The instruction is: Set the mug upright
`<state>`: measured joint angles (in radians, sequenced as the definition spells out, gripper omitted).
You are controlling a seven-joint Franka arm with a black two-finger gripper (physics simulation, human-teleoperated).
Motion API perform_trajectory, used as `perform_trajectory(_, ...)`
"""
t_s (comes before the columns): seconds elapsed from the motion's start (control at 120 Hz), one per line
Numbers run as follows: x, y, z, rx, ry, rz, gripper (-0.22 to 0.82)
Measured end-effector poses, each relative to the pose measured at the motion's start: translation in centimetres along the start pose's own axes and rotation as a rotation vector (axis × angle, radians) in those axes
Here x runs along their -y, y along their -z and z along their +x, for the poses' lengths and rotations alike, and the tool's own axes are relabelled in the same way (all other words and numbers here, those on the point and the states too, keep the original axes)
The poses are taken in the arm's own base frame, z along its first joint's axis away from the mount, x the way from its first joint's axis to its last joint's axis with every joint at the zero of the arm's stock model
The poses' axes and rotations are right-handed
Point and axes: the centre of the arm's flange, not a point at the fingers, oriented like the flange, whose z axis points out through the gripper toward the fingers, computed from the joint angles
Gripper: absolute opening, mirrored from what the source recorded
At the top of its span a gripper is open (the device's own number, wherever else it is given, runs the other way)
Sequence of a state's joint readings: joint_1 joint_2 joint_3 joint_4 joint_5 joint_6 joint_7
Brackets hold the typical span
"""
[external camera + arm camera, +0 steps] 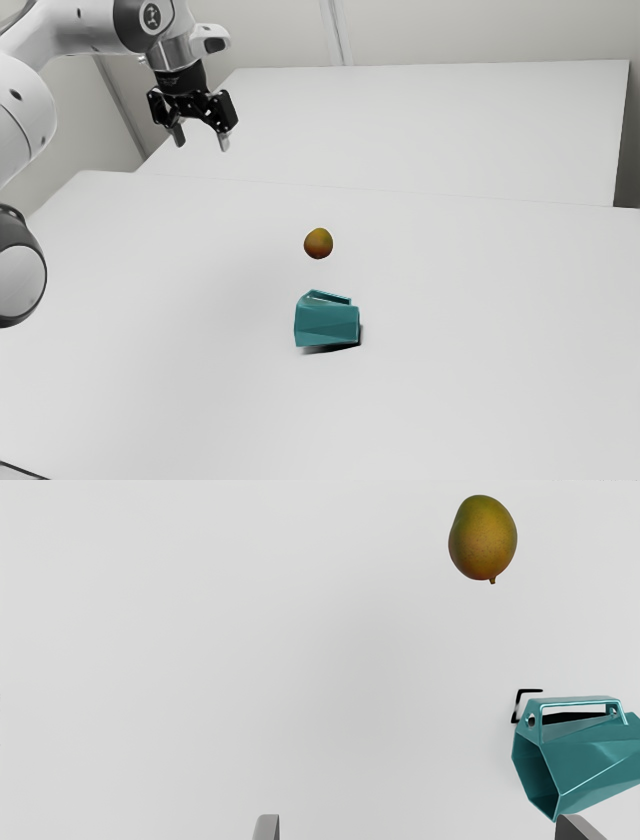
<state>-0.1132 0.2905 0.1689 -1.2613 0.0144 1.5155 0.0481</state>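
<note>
Here, one teal mug [327,326] on its side before you, one mango [318,243] near it, your two jaws wide apart, holding nothing, above one white tabletop [180,300].

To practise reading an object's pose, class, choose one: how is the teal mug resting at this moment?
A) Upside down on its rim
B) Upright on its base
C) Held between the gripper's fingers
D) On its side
D: the teal mug lies on the table, its open mouth facing sideways, well away from the gripper.
</note>
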Motion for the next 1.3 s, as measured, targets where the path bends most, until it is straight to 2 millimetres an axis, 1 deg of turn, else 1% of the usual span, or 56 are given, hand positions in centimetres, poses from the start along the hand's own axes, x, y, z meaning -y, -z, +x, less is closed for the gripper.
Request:
perform_trajectory(0.1, 0.1, 0.0, 0.0, -0.002, 0.002, 0.001, 0.6)
perform_trajectory(0.158, 0.7, -0.1, 0.0, 0.0, 0.011, 0.004, 0.6)
perform_trajectory(0.233, 1.0, -1.2, -0.3, 0.028, 0.013, 0.018, 0.6)
perform_trajectory(0.258, 0.5, -1.9, -0.5, 0.043, 0.005, 0.022, 0.6)
perform_trajectory(0.292, -0.6, -2.9, -0.9, 0.063, -0.015, 0.025, 0.6)
perform_trajectory(0.342, -1.5, -4.1, -2.1, 0.086, -0.029, 0.008, 0.6)
perform_trajectory(0.4, -1.4, -5.7, -4.0, 0.113, -0.024, -0.03, 0.6)
perform_trajectory(0.483, -1.2, -9.5, -6.3, 0.162, -0.003, -0.11, 0.6)
perform_trajectory(0.583, -1.7, -12.9, -8.8, 0.178, 0.019, -0.188, 0.6)
perform_trajectory(0.667, -2.2, -14.9, -10.5, 0.173, 0.047, -0.261, 0.6)
perform_trajectory(0.783, -2.9, -17.0, -12.6, 0.155, 0.092, -0.356, 0.6)
perform_trajectory(0.917, -4.1, -19.4, -14.2, 0.128, 0.122, -0.429, 0.6)
perform_trajectory(0.992, -4.4, -20.9, -14.7, 0.108, 0.145, -0.468, 0.6)
perform_trajectory(1.067, -4.9, -22.0, -14.6, 0.075, 0.158, -0.497, 0.6)
perform_trajectory(1.3, -6.1, -25.0, -13.1, -0.011, 0.183, -0.558, 0.6)
